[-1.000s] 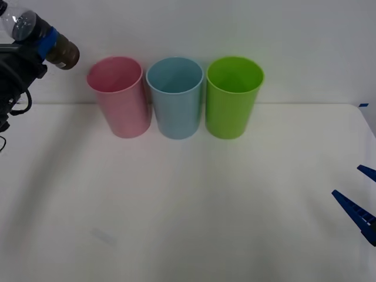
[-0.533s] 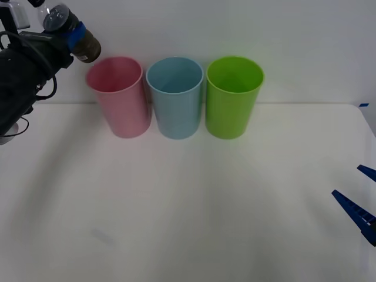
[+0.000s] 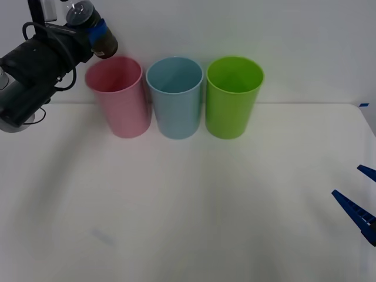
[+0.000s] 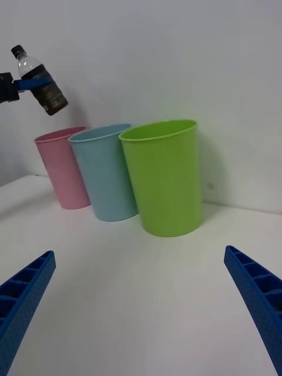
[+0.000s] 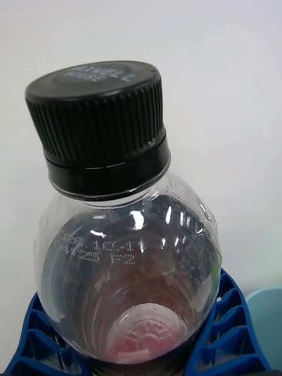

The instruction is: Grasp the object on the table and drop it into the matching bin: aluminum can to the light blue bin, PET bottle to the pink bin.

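The PET bottle [image 3: 94, 29] is in the air, clamped around its middle by the blue ribbed fingers [image 5: 226, 329] of the left end effector [image 3: 94, 32], which are closed tight on the dark, labelled body. It is tilted, with the black cap [image 5: 100, 126] toward the end effector's arm side and the dark lower body angled down and out from the fingers. Just below and beyond the end effector stands the pink bin [image 3: 117, 97]; the bottle's dark base hangs close above the near-left part of its rim, and whether it is fully over the opening cannot be told. From the right wrist camera, the bottle [image 4: 40, 82] is clearly above the pink bin [image 4: 61, 170] and apart from it. Farther from the left end effector, the light blue bin [image 3: 174, 97] stands beside the pink one, seemingly touching it, and a lime green bin [image 3: 233, 97] comes next in the same row. All three stand upright at the far edge of the white tabletop [image 3: 188, 211]. The right end effector [image 3: 359, 197] is raised over the tabletop's right edge, well apart from the bins, its fingers [image 4: 255, 299] spread wide with nothing between them.
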Controlling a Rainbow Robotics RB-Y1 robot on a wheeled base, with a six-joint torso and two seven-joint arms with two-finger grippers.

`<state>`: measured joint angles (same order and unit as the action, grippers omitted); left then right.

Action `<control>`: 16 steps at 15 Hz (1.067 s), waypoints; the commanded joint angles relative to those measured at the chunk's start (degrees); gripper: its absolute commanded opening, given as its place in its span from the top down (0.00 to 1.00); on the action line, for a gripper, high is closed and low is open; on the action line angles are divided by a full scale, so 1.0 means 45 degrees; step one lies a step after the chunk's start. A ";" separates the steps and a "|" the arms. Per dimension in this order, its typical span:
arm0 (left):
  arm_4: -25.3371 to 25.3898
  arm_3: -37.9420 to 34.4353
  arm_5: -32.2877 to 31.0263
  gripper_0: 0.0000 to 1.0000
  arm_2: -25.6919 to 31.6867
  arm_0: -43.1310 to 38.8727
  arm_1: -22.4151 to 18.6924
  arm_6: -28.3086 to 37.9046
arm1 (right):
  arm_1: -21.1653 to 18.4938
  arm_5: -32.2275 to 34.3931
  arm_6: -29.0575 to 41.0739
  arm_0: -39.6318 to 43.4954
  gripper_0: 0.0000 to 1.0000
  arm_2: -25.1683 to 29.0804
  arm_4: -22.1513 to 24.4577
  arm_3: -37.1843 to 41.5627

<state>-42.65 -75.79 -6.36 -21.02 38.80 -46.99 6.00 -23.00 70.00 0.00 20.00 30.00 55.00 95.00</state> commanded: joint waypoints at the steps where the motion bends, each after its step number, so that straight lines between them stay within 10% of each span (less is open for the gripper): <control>1: -0.0191 0.0006 -0.0148 1.00 -0.0055 -0.0009 0.0090 -0.0121 | 0.0000 0.0000 0.0000 0.0000 0.00 0.0000 0.0000 0.0000; 8: -0.0289 0.0006 -0.0187 0.97 -0.0055 -0.0029 0.0090 -0.0121 | 0.0000 0.0000 0.0000 0.0000 0.00 0.0000 0.0000 0.0000; 9: -0.0289 0.0006 -0.0187 0.74 -0.0055 -0.0029 0.0090 -0.0121 | 0.0000 0.0000 0.0000 0.0000 0.00 0.0000 0.0000 0.0000; 10: -0.0289 0.0006 -0.0207 0.11 -0.0055 -0.0029 0.0090 -0.0121 | 0.0000 0.0000 0.0000 0.0000 0.00 0.0000 0.0000 0.0000; 16: -0.0210 0.0026 -0.0305 0.00 -0.0055 -0.0068 0.0090 -0.0043 | 0.0000 0.0000 0.0000 0.0000 0.00 0.0000 0.0000 0.0000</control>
<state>-43.69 -75.69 -7.53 -21.27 38.57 -46.59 5.73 -23.00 70.00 0.00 20.00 30.00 55.00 95.00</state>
